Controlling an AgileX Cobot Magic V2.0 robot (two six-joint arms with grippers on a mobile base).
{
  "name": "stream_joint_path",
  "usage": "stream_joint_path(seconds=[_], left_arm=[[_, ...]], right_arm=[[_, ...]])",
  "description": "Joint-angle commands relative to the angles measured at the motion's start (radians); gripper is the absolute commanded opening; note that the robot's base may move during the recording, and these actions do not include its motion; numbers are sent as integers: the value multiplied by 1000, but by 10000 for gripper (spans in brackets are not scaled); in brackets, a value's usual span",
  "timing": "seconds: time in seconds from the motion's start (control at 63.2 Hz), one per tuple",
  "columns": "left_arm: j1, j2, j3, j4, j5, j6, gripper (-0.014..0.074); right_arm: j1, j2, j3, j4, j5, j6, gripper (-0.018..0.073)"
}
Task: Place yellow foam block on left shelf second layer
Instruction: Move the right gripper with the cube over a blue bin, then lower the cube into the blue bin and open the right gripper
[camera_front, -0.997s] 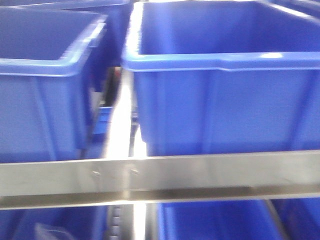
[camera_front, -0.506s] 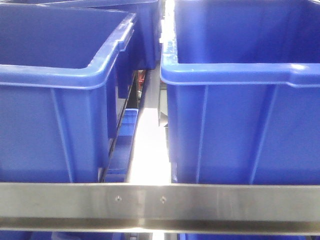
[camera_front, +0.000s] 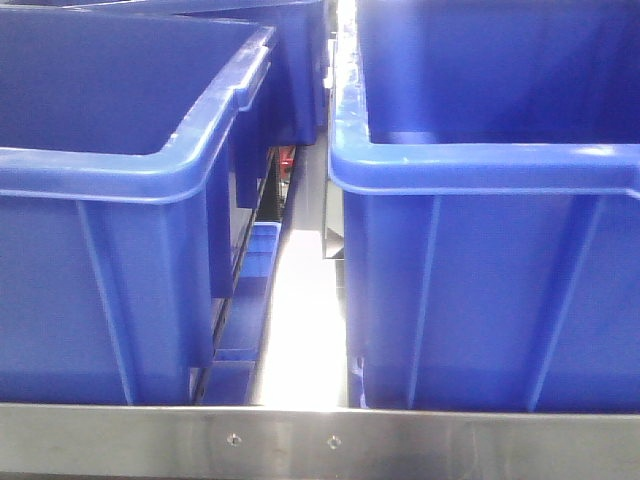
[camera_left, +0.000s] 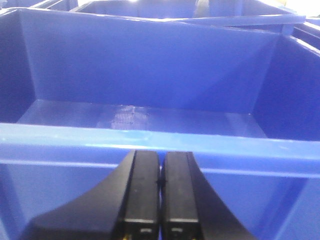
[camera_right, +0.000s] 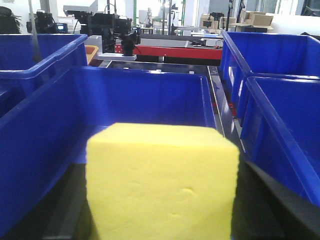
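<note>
The block fills the lower middle of the right wrist view, bright yellow and matte, held between the dark fingers of the right gripper, which show at either side of it. The gripper is clenched on the block. The block is up above a blue bin, whose far wall rises behind its top edge. More blue bins stand to the left and to the right of that one, and beyond them a red machine frame and workshop clutter are visible.

In the left wrist view the left gripper has its two black fingers pressed together with nothing between them. It sits just in front of the near rim of a blue bin, whose bare floor shows beyond.

The front view shows two blue bins side by side, one left and one right, apart by a bright narrow gap. A metal shelf rail runs across the bottom edge in front of them. Neither gripper nor the block appears in this view.
</note>
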Motion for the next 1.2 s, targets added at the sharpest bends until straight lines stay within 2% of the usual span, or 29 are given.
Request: stream_joint_path(seconds=[0.0, 0.174, 0.301, 0.57, 0.696, 0.95, 1.187], left_arm=[[-5, 7, 26, -7, -88, -4, 136], [-5, 7, 26, -7, -88, -4, 136], [-5, 7, 26, -7, -88, -4, 136], [-5, 7, 26, -7, -88, -4, 136], [-5, 7, 26, -7, -88, -4, 136], [-5, 7, 26, -7, -88, -4, 136], [-5, 7, 26, -7, -88, -4, 136]], right_arm=[[-1, 6, -28, -11, -89, -11, 305], [-1, 9, -29, 5, -78, -9, 303], [-1, 77, -79, 7, -17, -10, 302], [-1, 520, -334, 31, 71, -19, 302], [16, 734, -440, 86, 85, -106, 302], [89, 1114, -572, 92, 82, -133, 302], [89, 1400, -651, 92, 45, -133, 302]])
